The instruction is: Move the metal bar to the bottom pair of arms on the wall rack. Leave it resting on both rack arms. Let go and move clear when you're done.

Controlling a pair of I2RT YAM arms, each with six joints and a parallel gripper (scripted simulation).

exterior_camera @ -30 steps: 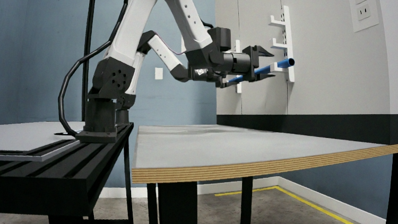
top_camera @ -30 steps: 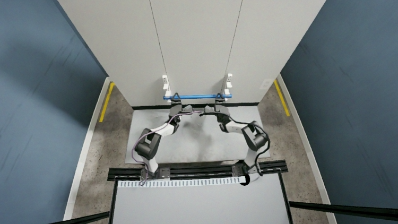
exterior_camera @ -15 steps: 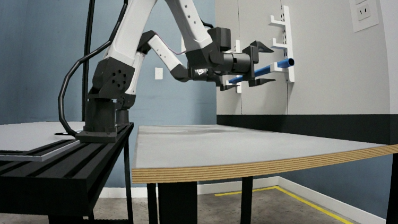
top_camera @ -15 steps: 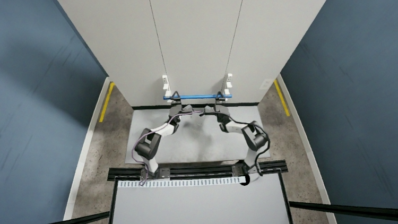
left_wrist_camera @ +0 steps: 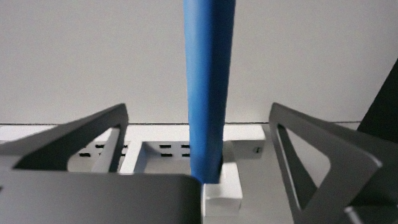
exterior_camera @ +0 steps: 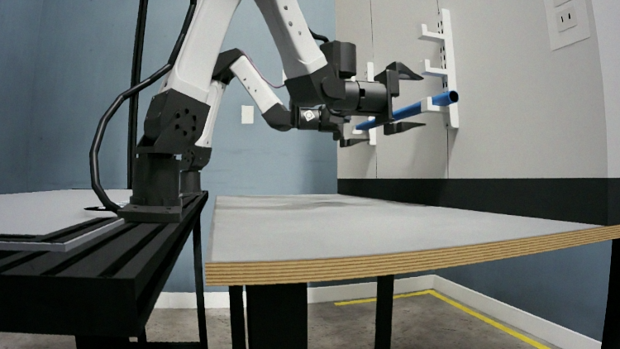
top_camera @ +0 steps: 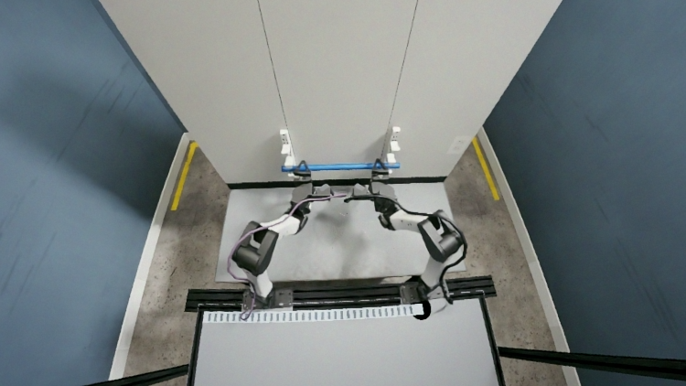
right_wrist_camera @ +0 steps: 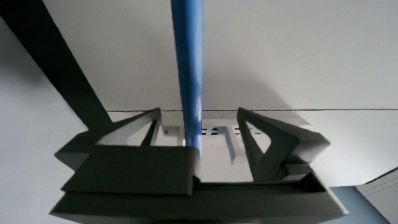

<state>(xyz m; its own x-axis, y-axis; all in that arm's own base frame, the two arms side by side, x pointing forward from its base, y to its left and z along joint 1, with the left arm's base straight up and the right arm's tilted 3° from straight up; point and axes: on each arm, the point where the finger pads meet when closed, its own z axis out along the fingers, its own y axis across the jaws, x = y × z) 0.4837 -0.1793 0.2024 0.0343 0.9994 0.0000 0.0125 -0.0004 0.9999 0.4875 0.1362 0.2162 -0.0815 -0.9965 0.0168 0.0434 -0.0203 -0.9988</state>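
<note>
Blue metal bar [top_camera: 341,166] [exterior_camera: 407,111] [left_wrist_camera: 207,90] [right_wrist_camera: 190,75] on bottom rack arms, long axis level along wall. Left gripper [top_camera: 302,167] [left_wrist_camera: 199,112] and right gripper [top_camera: 380,167] [exterior_camera: 405,98] [right_wrist_camera: 199,111] wide open, fingers above and below bar, holding nothing; neither clearly nearer. Retreat likely straight back from wall.
</note>
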